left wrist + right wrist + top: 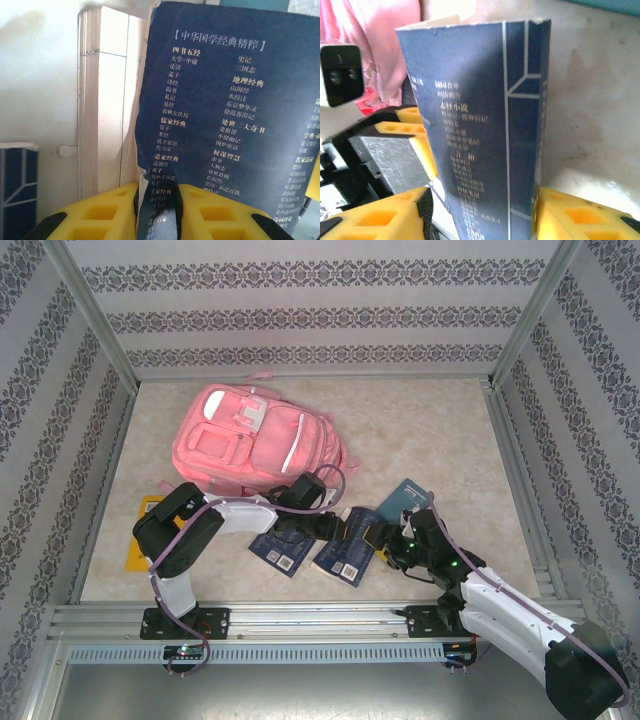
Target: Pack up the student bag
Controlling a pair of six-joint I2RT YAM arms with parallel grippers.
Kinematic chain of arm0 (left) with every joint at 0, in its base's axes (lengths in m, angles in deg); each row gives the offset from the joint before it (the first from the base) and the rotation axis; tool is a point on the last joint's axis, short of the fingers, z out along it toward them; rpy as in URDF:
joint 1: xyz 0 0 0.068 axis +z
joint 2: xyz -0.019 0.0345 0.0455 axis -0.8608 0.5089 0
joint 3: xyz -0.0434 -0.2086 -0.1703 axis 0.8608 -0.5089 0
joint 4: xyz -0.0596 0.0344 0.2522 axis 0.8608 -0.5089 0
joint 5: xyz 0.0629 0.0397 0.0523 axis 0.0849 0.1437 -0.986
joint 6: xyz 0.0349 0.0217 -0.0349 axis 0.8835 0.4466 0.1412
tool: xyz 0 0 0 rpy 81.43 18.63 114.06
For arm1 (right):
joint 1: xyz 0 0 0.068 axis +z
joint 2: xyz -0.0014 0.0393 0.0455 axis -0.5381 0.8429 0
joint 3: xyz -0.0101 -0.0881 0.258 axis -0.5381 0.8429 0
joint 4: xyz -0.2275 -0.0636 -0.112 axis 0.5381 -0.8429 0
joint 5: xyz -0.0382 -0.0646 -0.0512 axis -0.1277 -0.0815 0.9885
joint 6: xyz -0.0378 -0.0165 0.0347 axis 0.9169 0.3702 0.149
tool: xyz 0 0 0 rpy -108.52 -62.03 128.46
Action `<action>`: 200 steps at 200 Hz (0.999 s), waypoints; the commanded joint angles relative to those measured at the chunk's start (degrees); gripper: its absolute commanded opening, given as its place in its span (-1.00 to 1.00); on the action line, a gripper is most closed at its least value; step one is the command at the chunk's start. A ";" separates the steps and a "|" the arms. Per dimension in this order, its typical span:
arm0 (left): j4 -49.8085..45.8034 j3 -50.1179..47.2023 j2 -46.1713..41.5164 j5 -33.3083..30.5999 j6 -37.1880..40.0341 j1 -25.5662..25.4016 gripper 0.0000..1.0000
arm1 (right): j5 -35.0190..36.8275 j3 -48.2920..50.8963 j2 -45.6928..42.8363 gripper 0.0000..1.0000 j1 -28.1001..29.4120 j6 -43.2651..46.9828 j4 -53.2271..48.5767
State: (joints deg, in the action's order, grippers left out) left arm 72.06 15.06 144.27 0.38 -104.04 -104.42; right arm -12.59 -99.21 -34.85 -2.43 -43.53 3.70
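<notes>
The pink student bag [255, 440] lies on the table at the back left, its pockets facing up, and its fabric [375, 45] also fills a corner of the right wrist view. A dark blue book [345, 552] lies tilted between both grippers near the table's front edge. My left gripper [159, 200] is shut on that book's torn back cover [225, 100], beside the white page block [107, 100]. My right gripper [482, 210] is open and straddles the same book [480, 125]. Its right finger touches the spine, and a gap shows at the left pad [426, 205].
A second dark blue book [280, 550] lies flat just left of the held one. A teal book [405, 498] lies behind the right gripper and a yellow one [140, 530] at the left under the left arm. Aluminium rails and patterned walls fence the table.
</notes>
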 commanded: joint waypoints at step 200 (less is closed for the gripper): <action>13.55 -11.44 0.37 7.45 -9.83 3.17 -0.09 | 0.48 -4.95 7.25 -0.75 0.38 10.91 3.91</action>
State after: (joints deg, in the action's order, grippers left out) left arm 88.54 5.68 143.27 9.62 -112.87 -100.95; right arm -11.55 -101.00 -27.65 -2.03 -35.12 7.98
